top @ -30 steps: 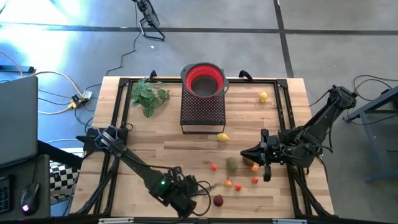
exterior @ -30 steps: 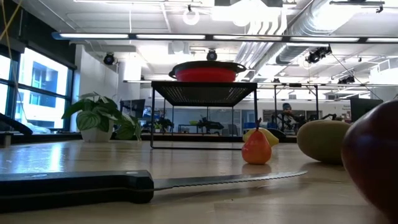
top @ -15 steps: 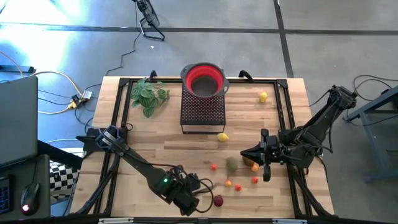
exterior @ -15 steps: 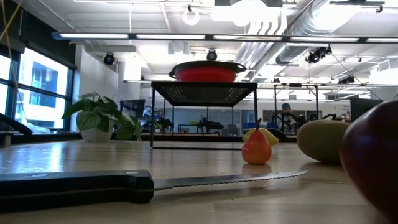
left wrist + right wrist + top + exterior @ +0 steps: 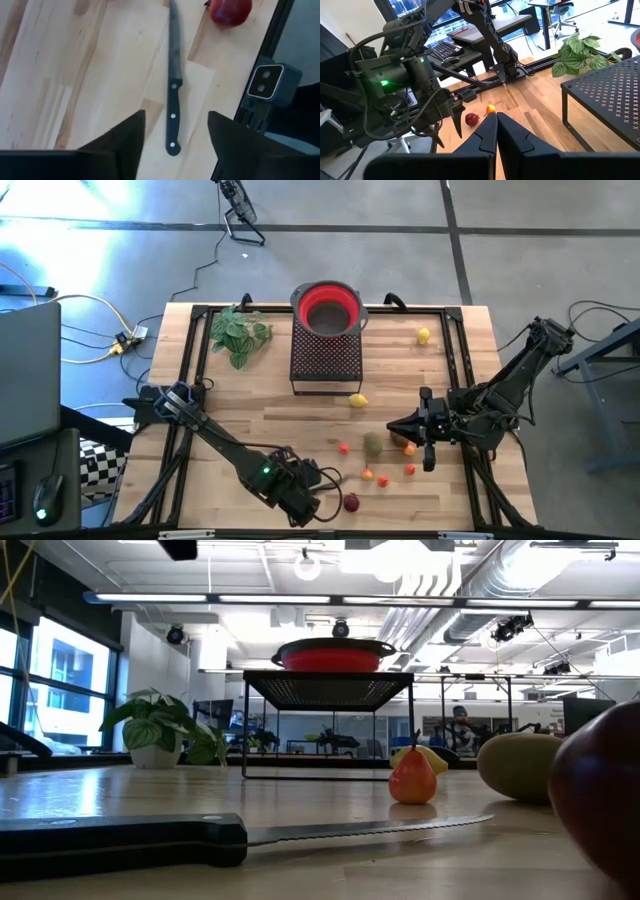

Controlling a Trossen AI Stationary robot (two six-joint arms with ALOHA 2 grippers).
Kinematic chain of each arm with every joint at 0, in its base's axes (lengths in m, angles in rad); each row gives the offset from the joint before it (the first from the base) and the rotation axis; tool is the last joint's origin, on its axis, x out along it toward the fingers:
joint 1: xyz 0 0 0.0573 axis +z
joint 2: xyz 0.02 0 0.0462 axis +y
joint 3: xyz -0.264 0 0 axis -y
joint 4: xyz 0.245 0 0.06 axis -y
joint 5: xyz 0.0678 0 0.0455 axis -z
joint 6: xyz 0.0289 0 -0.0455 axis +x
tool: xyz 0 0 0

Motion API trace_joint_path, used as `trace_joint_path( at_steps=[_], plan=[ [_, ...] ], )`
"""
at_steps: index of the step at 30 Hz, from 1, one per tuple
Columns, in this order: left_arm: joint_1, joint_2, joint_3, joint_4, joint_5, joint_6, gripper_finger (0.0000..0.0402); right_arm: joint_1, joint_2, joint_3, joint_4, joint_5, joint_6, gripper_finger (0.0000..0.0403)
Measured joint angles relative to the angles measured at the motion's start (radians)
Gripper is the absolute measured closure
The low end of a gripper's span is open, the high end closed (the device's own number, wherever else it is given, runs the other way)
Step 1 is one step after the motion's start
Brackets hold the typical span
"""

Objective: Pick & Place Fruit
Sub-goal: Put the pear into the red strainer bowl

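While left gripper (image 5: pixel 172 131) gapes over knife (image 5: pixel 173 80), right gripper (image 5: pixel 496 131) clenched; orange pear (image 5: pixel 412 778) upright.

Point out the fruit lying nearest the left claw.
The dark red ball near the table's front edge, just beside the left claw; every other piece lies farther toward the right arm.

In the low view, the big dark red fruit (image 5: pixel 598 802) at 3 o'clock is getting cut off by the picture's edge. The knife (image 5: pixel 150 840) is running off the edge at 9 o'clock. In the left wrist view, another red fruit (image 5: pixel 229 11) at 1 o'clock is losing its top. In the high view, the left arm is hiding most of the knife.
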Motion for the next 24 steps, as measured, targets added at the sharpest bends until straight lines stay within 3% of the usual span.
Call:
trace_joint_path(
  at_steps=[6,24],
  plan=[
    [0.000,0.000,0.000,0.045,0.001,0.003,0.0157,0.000,0.000,0.000,0.000,0.000,0.000,0.0400],
    [0.000,0.011,0.001,0.050,-0.003,-0.005,0.0156,0.000,0.000,0.000,0.001,0.000,0.000,0.0400]
  ],
)
